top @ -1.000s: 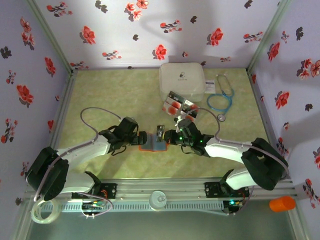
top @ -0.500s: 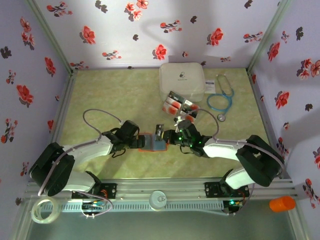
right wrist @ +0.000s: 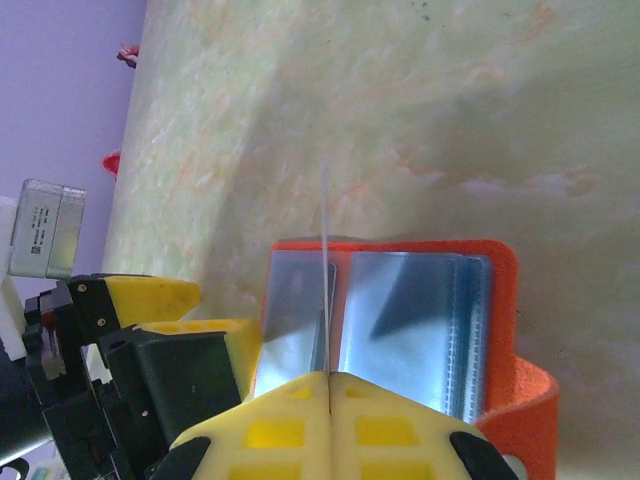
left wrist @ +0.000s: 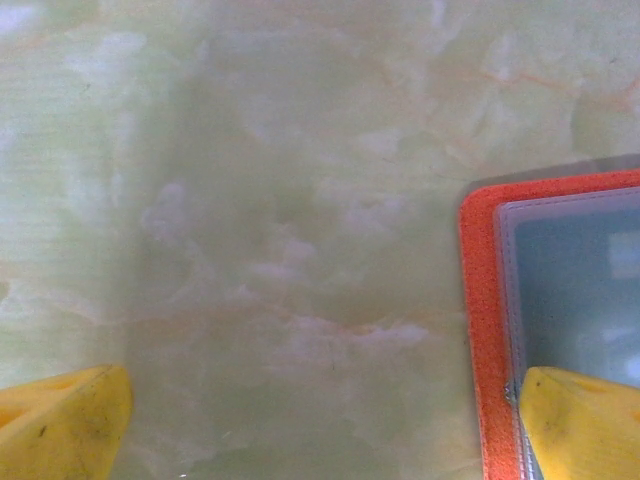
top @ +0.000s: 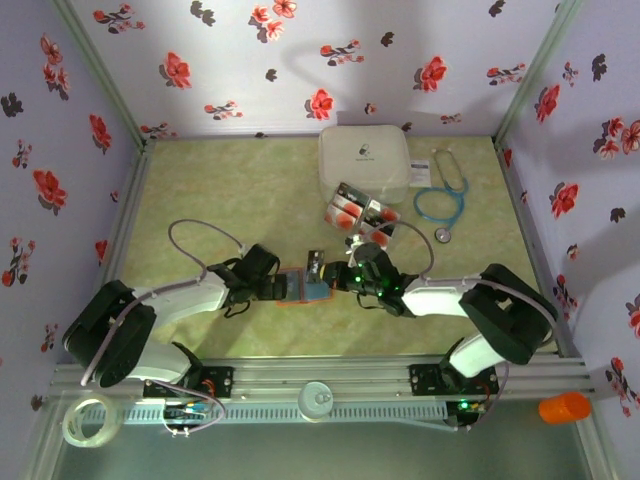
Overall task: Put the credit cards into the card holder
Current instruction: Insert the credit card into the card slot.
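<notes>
Green table (left wrist: 250, 200): left claw (left wrist: 320, 400) straddles card holder's (left wrist: 481, 300) orange edge.

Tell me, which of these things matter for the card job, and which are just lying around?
In the job: card holder, credit cards on the table, held card in the right pincer, left pincer.
Lying about: white case, stethoscope, orange cylinder, tape roll.

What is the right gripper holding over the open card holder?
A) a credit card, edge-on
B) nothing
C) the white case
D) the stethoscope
A: in the right wrist view, the right gripper is shut on a thin credit card that stands edge-on over the open card holder.
</notes>
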